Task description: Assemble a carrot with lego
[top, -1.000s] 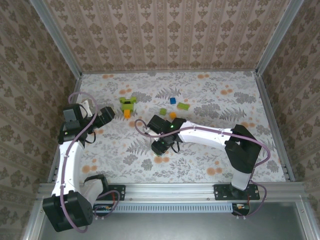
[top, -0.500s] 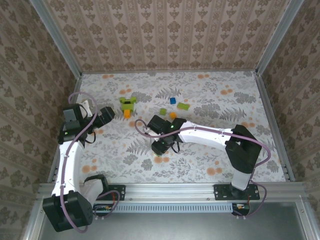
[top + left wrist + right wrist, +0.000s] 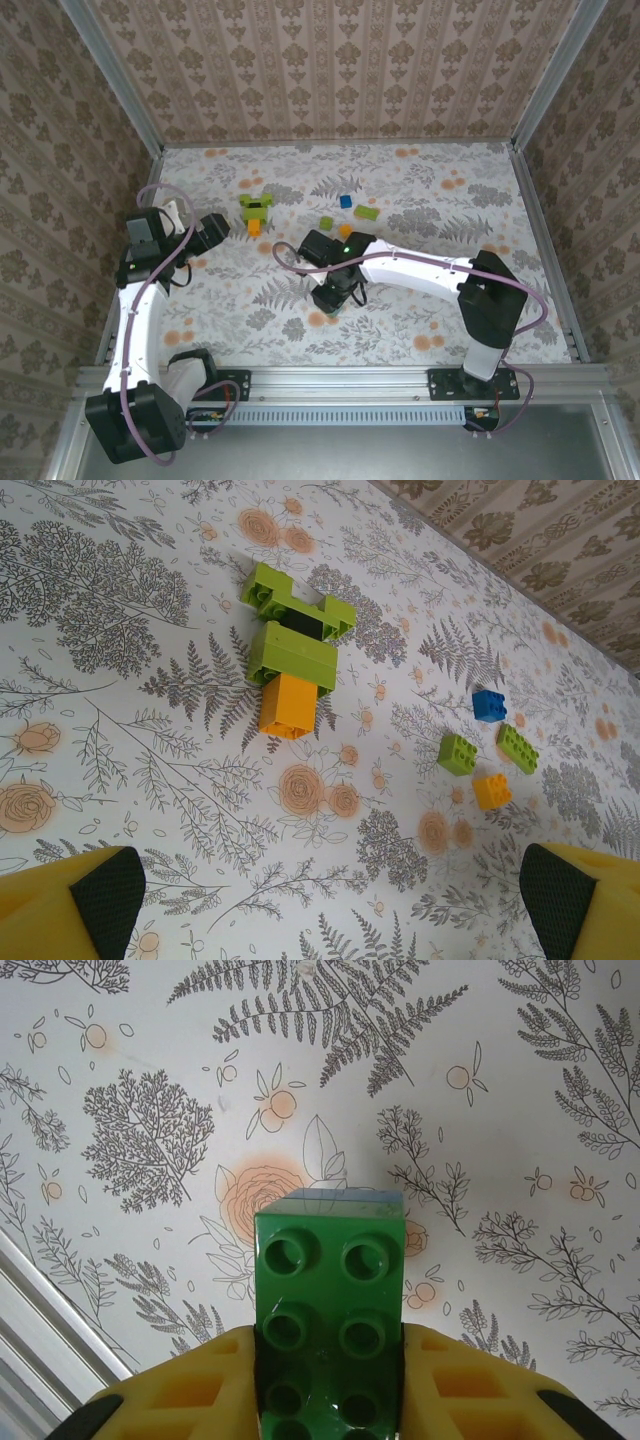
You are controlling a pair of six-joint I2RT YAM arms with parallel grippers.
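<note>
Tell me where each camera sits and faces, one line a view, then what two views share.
Top external: above and behind the bases, looking down on the table; left arm and right arm show whole.
Left wrist: on the left arm, looking forward and down at the carrot; open left gripper fingertips at the bottom corners.
Right wrist: on the right arm, looking down at the table; right gripper clamps a dark green brick.
Shared: the carrot, in top external and left wrist.

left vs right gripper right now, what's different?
The left gripper stands wide open and empty; the right gripper is shut on a dark green brick. The left gripper faces the carrot; the right gripper faces bare patterned table. Both are yellow-fingered.
</note>
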